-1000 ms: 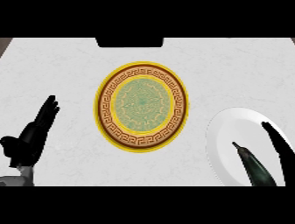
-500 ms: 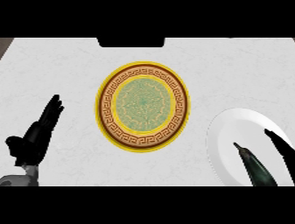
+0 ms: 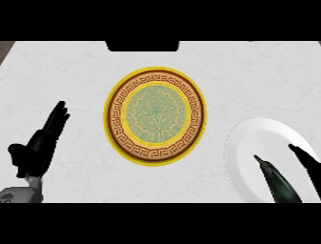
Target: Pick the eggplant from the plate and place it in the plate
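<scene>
With your right hand [image 3: 317,174] open just beside the eggplant [image 3: 275,181] on the white plate [image 3: 251,143], curl round its middle — then carry it to the patterned plate [image 3: 157,116] — your left hand [image 3: 40,145] rests open.

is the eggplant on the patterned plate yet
No, the eggplant lies on the white plate at right; the patterned plate holds nothing.

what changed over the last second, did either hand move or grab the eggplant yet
The left robot hand drifted slightly up and toward the middle, fingers straight. Nothing was taken hold of or let go. The right robot hand stays beside the eggplant, which lies on the white plate as before. The patterned plate has not moved.
</scene>
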